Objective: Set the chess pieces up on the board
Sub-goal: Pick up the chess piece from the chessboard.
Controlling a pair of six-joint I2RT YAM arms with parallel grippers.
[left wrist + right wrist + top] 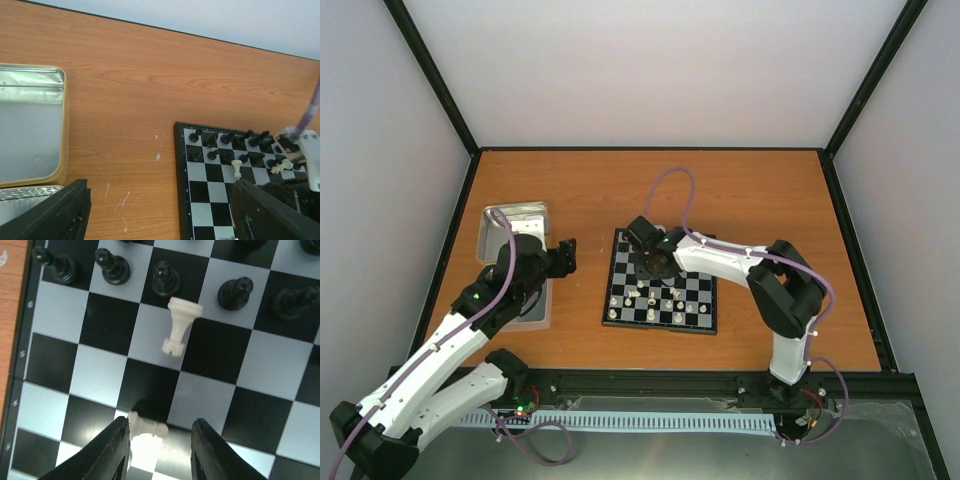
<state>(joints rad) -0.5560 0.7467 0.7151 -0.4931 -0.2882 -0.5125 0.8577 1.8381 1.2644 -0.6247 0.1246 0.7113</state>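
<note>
The board lies at mid-table. Black chess pieces stand in two rows along its far edge, and several white ones are scattered nearer. My right gripper hangs low over the board, open. A small white piece lies on its side against the left finger, apart from the right finger. A white rook lies toppled just below the black pawn row. My left gripper is open and empty over bare table, left of the board.
A shiny metal tray sits at the left, under and behind my left arm; its rim shows in the left wrist view. The right arm's purple cable loops over the table behind the board.
</note>
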